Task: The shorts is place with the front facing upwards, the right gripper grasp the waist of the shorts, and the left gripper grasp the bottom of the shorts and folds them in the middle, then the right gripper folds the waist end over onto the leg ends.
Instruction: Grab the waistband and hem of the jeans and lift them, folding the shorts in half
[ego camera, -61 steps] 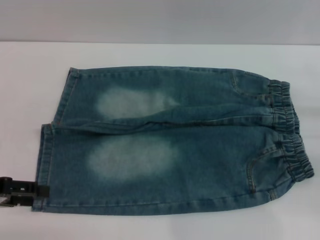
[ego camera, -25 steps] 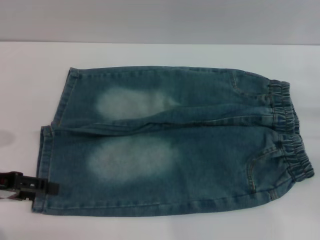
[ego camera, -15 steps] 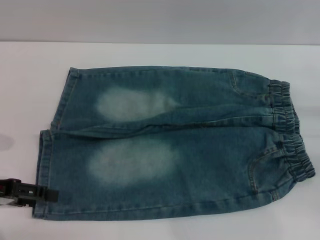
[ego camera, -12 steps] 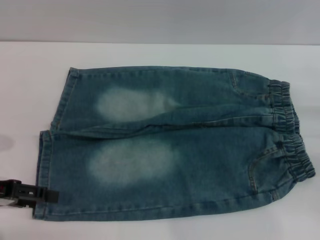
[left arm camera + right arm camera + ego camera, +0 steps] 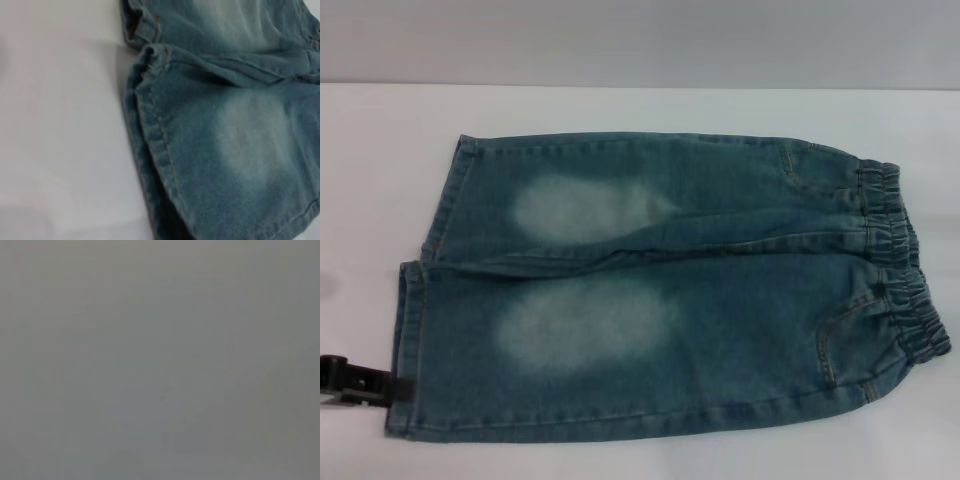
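The left gripper [image 5: 365, 382] at the shorts [image 5: 660, 290] hem — fingers' spread unclear.

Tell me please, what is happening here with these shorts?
The shorts lie flat on a white table, not yet folded. The left gripper is at the hem of the near leg, at the bottom of the shorts. The right gripper is out of sight, and the waist is untouched.
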